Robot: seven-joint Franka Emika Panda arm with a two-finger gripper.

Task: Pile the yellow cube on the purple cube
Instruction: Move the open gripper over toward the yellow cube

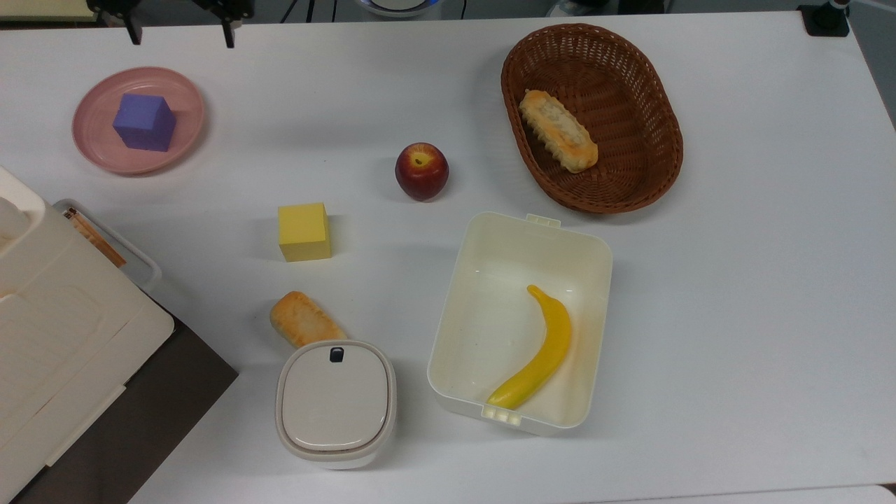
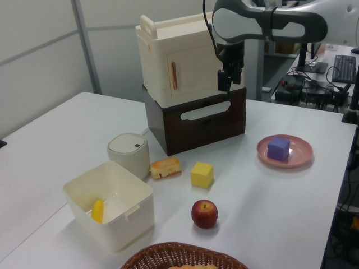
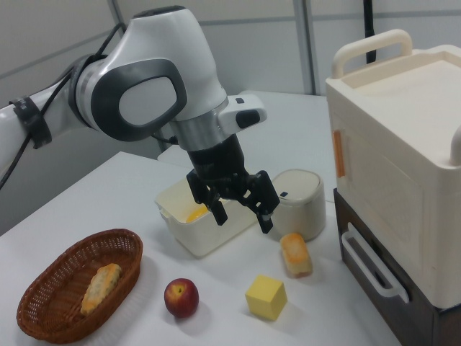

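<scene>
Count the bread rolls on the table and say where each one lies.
2. One bread roll lies inside the wicker basket. The other bread roll lies on the table, touching the lidded white container, below the yellow cube in the top view.

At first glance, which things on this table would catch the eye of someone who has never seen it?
Probably the white robot arm, its open black two-finger gripper hanging in the air above the table. Next come the plain matte yellow cube on the bare white table near the red apple, and the matte purple cube on a round pink plate at the top view's upper left. The brown wicker basket holding a bread roll also stands out, at the top view's upper right.
</scene>
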